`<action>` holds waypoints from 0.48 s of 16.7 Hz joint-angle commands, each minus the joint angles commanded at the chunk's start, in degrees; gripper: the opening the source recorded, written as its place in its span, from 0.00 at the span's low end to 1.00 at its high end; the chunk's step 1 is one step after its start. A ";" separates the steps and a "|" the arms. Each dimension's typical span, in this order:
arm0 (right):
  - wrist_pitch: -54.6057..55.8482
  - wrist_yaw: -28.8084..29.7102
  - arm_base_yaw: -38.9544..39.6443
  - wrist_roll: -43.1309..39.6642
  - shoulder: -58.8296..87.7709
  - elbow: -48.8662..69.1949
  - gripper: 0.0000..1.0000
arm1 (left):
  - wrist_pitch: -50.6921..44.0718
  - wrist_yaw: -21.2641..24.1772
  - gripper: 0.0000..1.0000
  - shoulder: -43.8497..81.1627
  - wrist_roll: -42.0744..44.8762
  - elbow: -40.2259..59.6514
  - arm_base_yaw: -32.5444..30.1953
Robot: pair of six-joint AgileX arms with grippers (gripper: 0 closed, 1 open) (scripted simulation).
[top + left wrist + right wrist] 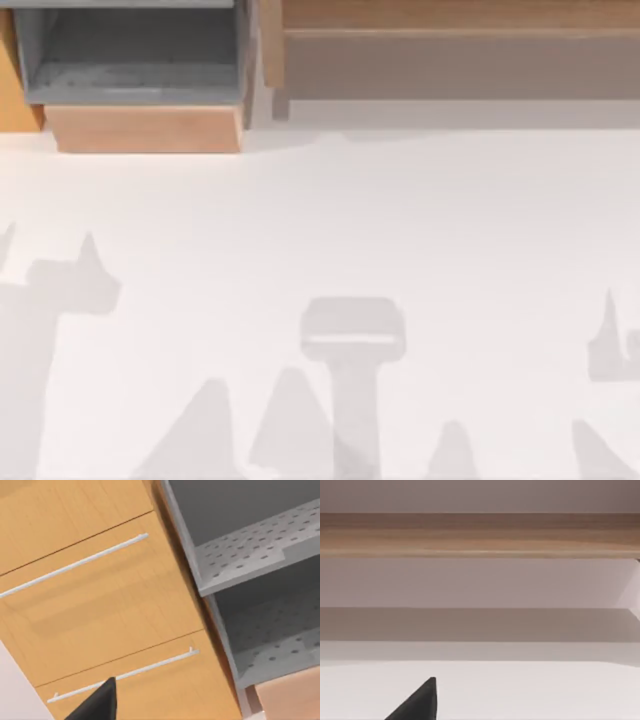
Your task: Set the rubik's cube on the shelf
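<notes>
The rubik's cube is out of view. The shelf runs along the table's back right as a long light-wood ledge with a grey-brown front face and a wooden upright at its left end. In the right wrist view the shelf crosses the scene as a wood band, and a dark part of my right gripper stands well short of it over the white table. A dark part of my left gripper is close in front of a wooden drawer front with white bar handles.
A grey-lined box compartment with a wooden front stands at the back left, next to an orange-wood cabinet. Grey perforated boards sit beside the drawers. Arm shadows lie across the white table.
</notes>
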 joint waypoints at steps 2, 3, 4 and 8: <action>0.00 0.00 0.00 0.00 0.00 0.00 1.00 | 5.54 2.25 1.00 10.75 7.35 5.14 2.05; 0.00 0.00 0.00 0.00 0.00 0.00 1.00 | 8.46 3.45 1.00 16.42 11.23 7.85 3.10; 0.00 0.00 0.00 0.00 0.00 0.00 1.00 | 11.43 4.68 1.00 22.20 15.20 10.61 4.16; 0.00 0.00 0.00 0.00 0.00 0.00 1.00 | 23.48 9.63 1.00 45.73 31.34 21.89 8.25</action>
